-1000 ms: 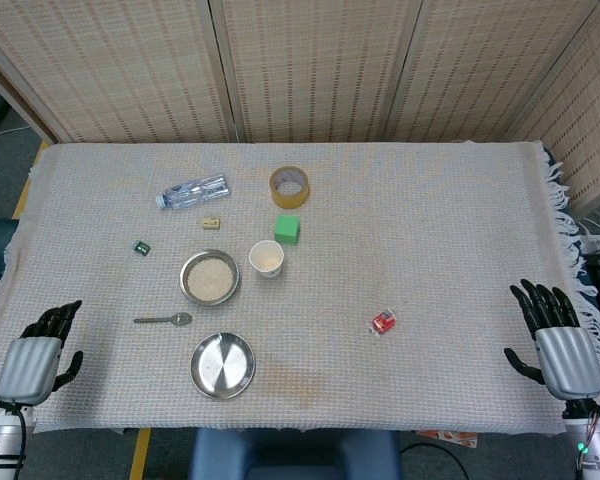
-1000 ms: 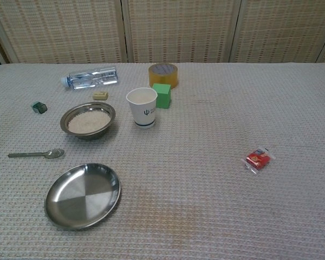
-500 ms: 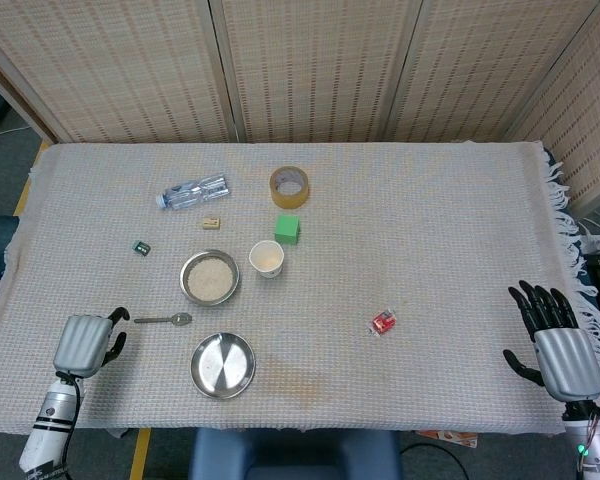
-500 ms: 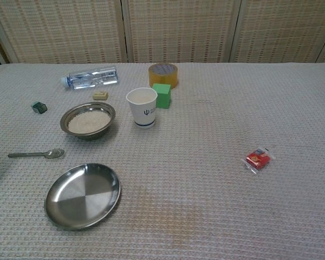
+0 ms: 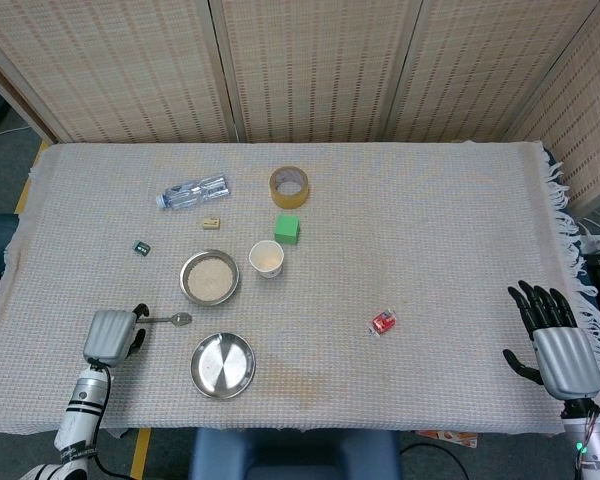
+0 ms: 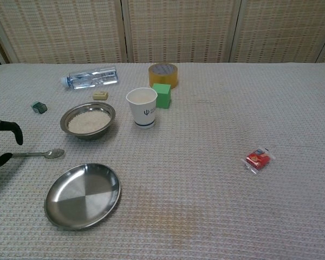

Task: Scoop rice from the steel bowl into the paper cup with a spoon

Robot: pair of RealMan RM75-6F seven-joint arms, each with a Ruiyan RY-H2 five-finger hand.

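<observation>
Nearest, the left hand (image 5: 111,336) sits at the spoon's (image 6: 42,154) handle end, fingers curled apart around it, not yet gripping. At the table's four o'clock edge the right hand (image 5: 557,342) rests with fingers spread, holding nothing. Beyond the spoon, toward twelve o'clock, stands the steel bowl (image 6: 88,119) of rice, with the paper cup (image 6: 142,107) just at its three o'clock.

Table (image 5: 430,220) w/ pale woven cloth (image 6: 206,216). On it, left half — bottle (image 5: 193,191), tape roll (image 5: 289,186), green cube (image 5: 287,229), cup (image 5: 266,259), rice bowl (image 5: 209,278), spoon (image 5: 168,320), steel plate (image 5: 222,365), small tan block (image 5: 211,223), dark green bit (image 5: 141,247). Right of centre — red packet (image 5: 383,322), well apart.
</observation>
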